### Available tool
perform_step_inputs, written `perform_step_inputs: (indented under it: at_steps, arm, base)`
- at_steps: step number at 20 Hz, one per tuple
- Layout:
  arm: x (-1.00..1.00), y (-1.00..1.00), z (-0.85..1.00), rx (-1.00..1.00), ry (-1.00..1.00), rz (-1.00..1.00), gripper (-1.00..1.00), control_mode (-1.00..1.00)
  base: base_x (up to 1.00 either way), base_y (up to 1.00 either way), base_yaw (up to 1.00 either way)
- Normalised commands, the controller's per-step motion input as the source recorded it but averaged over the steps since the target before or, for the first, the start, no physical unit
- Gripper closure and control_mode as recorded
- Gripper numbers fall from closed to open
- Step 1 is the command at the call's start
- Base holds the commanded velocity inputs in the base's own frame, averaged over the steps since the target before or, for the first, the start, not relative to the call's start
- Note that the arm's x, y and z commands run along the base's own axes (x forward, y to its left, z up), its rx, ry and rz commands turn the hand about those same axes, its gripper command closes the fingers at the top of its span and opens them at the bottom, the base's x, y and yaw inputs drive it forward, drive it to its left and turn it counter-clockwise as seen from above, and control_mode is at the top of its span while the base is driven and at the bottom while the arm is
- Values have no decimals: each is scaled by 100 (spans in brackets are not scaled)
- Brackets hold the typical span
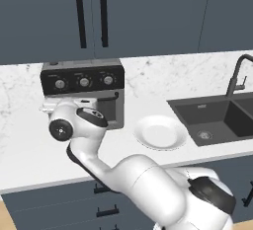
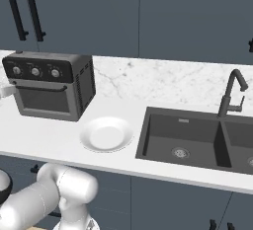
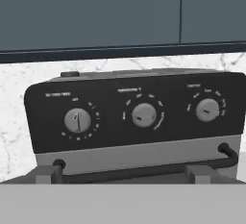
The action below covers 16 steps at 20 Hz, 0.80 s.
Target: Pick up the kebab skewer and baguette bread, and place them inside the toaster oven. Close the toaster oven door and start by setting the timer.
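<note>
The oven (image 2: 49, 86) stands on the desk (image 2: 59, 140) against the back wall, left of a white plate (image 2: 106, 134) and a dark sink (image 2: 197, 140). Its door (image 2: 43, 99) is shut, upright, with the black bar handle (image 3: 144, 170) across its top. The plate is bare, and neither skewer nor baguette lies on the desk as far as the base views reach; they are presumably inside the oven, though the dark glass hides the interior. So the loading and the closing appear done, and what seems left is the timer. The arm reaches toward the oven's front in the left base view, and the hand view looks straight at the black control panel with its three silver knobs: the left knob (image 3: 77, 120), the middle knob (image 3: 143, 115) and the right knob (image 3: 207, 109). The tool (image 3: 123, 182) is open, its jaws wide apart, holding nothing, and sits near the handle, below the knobs. The left knob is the timer, as its label reads, though the small labels are blurred.
</note>
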Motion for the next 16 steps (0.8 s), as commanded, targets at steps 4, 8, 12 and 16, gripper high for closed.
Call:
perform_step_inputs:
  at_steps: [4, 8, 12, 16]
  arm:
    - [13, 0, 15, 11, -17, 7, -100, -100]
    - [18, 0, 3, 5, -21, 8, -100, -100]
    - [0, 8, 0, 2, -19, 4, -100, -100]
    - [0, 4, 4, 0, -14, 0, -100, -100]
  base:
    - [0, 0, 0]
    - [0, 0, 0]
    - [0, 0, 0]
    - [0, 0, 0]
